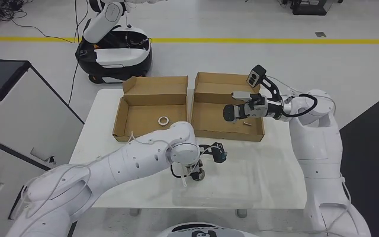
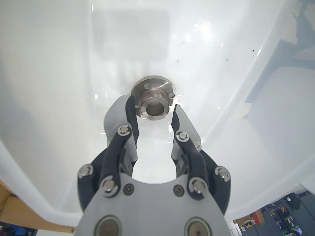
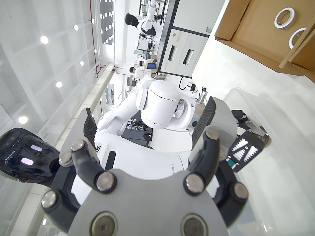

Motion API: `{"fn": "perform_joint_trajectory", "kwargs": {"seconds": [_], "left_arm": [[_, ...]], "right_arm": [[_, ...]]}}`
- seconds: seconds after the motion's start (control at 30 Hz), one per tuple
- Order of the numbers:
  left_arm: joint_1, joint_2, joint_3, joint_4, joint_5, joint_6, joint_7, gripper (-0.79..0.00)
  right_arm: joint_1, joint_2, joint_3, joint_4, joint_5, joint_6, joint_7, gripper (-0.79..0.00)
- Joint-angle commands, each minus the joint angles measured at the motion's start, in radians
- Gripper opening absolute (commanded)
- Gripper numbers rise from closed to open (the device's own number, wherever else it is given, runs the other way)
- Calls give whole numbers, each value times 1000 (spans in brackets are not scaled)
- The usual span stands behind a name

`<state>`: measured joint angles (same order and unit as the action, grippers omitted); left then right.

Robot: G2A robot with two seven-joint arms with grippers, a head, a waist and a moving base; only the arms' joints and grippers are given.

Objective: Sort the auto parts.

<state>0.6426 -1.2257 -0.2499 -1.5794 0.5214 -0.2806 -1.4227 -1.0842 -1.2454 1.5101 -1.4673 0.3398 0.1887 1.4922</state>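
My left tool [image 2: 153, 104] straddles a silver flanged metal hub [image 2: 153, 92] mid-frame; from above, my right tool [image 1: 227, 112] gapes over a brown cardboard box [image 1: 206, 116].

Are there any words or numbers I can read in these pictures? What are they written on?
Nothing reads clearly.
White robot body: dark letters, partly hidden behind a finger of the right end effector; not readable whole.
Same body: a tiny grey mark, too small to read.
Cardboard boxes, white rings, metal flange: no print seen.
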Motion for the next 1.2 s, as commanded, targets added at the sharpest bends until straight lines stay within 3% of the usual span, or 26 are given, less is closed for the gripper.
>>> {"fn": "perform_joint_trajectory", "kwargs": {"seconds": [0.0, 0.4, 0.93, 1.17], "left_arm": [[2, -2, -1, 4, 3, -2, 1, -443], [10, -12, -12, 18, 16, 0, -4, -443], [21, -13, -32, 14, 24, -15, -23, -536], [29, -18, -33, 17, 22, -17, -26, -517]], "right_arm": [[0, 0, 0, 0, 0, 0, 0, 0], [0, 0, 0, 0, 0, 0, 0, 0], [0, 0, 0, 0, 0, 0, 0, 0], [0, 0, 0, 0, 0, 0, 0, 0]]}}
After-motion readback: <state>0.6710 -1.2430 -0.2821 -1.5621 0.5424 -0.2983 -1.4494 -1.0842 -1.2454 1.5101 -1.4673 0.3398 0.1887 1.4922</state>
